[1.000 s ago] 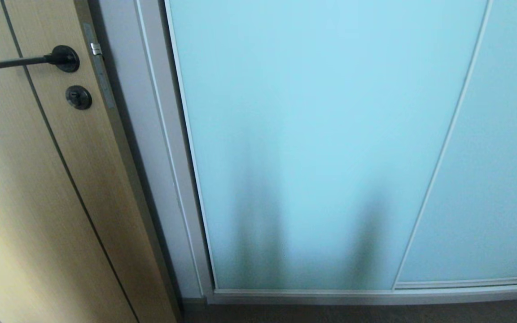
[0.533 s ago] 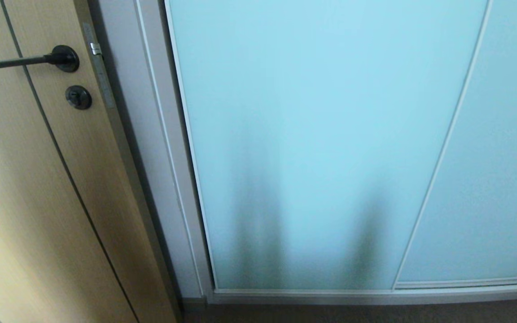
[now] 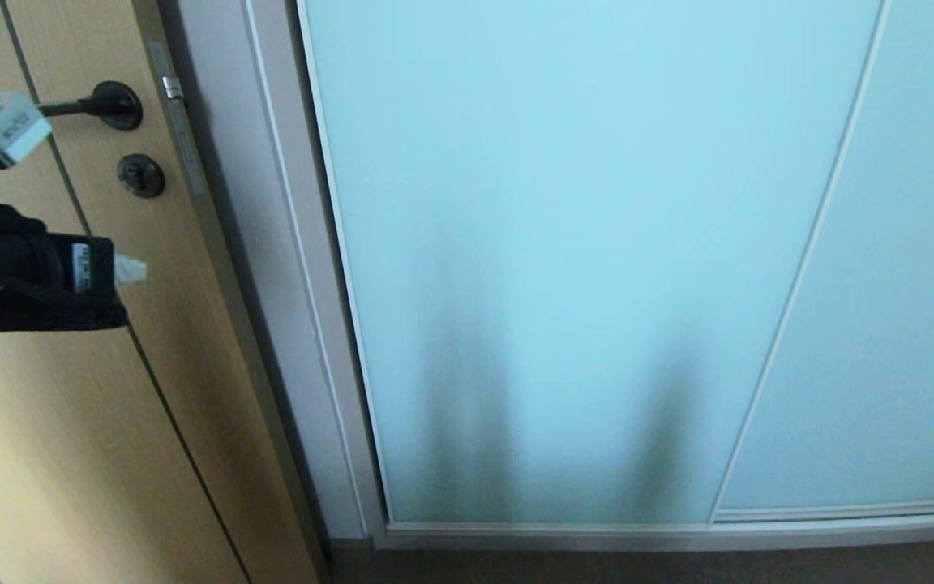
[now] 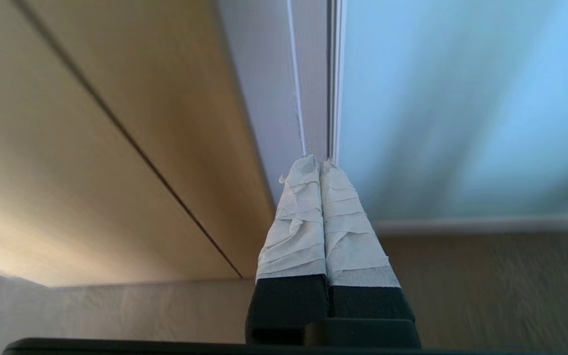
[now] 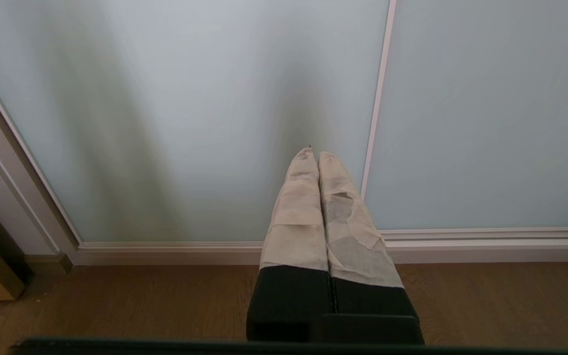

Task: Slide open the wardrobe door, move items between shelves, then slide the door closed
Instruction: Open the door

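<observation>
Brown wood flooring (image 5: 116,305) runs along the foot of the sliding wardrobe door (image 3: 580,243), which stands fully closed. Left of that door, the left gripper (image 3: 130,270) hovers before the tan wood door (image 3: 70,422), fingers pressed together, empty. Low before the wardrobe door, the right gripper (image 5: 312,154) is likewise closed and empty.
</observation>
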{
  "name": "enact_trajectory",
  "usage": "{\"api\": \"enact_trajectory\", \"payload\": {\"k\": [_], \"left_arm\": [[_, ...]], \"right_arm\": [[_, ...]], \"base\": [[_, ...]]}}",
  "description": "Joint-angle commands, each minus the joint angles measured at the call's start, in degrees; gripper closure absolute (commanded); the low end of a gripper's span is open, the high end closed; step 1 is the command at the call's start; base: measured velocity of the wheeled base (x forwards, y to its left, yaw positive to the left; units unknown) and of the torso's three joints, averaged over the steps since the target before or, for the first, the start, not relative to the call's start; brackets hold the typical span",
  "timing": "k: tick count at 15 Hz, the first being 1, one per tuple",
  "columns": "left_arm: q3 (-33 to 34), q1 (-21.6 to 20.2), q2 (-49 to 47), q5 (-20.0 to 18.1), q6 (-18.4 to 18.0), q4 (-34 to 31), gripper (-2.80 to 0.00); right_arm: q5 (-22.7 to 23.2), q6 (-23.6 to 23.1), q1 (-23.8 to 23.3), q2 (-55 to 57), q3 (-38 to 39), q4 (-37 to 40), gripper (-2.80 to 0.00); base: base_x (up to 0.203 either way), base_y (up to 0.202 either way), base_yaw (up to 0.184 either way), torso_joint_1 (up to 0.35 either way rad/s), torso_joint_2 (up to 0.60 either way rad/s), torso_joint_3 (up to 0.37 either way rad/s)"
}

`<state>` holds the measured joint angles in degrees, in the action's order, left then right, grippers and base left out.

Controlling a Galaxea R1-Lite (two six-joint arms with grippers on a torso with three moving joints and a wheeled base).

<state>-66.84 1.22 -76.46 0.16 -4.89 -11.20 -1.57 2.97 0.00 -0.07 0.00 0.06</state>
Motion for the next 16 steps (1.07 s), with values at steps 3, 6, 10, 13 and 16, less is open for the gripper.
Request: {"api": "enact_trajectory", "payload": {"k": [3,6,10,13,16], "left_arm": [[-1.30,0.27,-11.55,0.23,1.41,5.85,0.00],[-3.05,0.28,-15.49,0.24,1.96,7.10,0.00],[-3.67,0.28,-20.19,0.83,3.29,13.22,0.00],[-4.66,0.19,-23.38,1.09,4.25,15.56,0.00],[-6.70,0.27,-26.80,0.54,6.27,15.68,0.00]], "right_arm": [[-0.01,0.01,0.00,-0.01,0.07,-0.04,0.00],[-0.01,0.01,0.00,-0.01,0.09,-0.06,0.00],[-0.01,0.01,0.00,-0.01,0.09,-0.06,0.00],[-0.01,0.01,0.00,-0.01,0.00,0.02,0.00],[-0.01,0.01,0.00,-0.01,0.04,0.02,0.00]], "base": [[0.000,0.000,0.000,0.000,0.00,0.000],[0.000,0.000,0.000,0.000,0.00,0.000],[0.000,0.000,0.000,0.000,0.00,0.000],[0.000,0.000,0.000,0.000,0.00,0.000],[0.000,0.000,0.000,0.000,0.00,0.000]]}}
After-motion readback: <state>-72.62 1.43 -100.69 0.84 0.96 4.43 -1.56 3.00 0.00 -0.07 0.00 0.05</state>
